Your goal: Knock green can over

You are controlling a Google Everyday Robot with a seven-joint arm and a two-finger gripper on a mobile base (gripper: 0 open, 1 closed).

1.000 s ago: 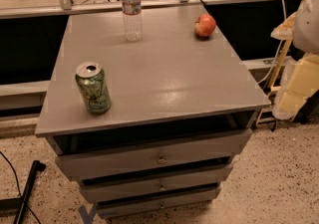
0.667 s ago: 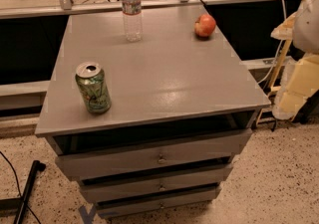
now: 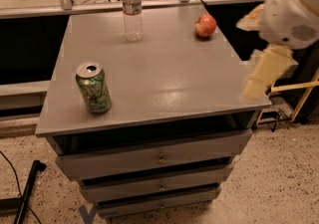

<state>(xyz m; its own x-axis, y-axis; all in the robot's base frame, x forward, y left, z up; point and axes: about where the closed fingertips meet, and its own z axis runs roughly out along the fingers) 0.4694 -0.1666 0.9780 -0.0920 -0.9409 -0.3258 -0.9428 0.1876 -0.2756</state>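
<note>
- Three things on the surface (image 3: pixel 169 78), all well apart: green can (image 3: pixel 93 88) upright near the front left corner, water bottle (image 3: pixel 132 9) upright at the back, apple (image 3: pixel 206 25) at the back right.
- Can untouched, silver top up, with nothing leaning on it.
- Tool (image 3: pixel 264 71) off the right edge of the surface, beside the front right corner and well apart from the can.
- Nothing seen in its hold; fully open.
- Step in hand, by judgement: the approach, with the knock itself not yet begun.
- Next move probably calls for a leftward sweep across the bare middle, striking the can's side high enough to tip rather than slide it.
- Best kept toward the front, away from bottle and apple.
</note>
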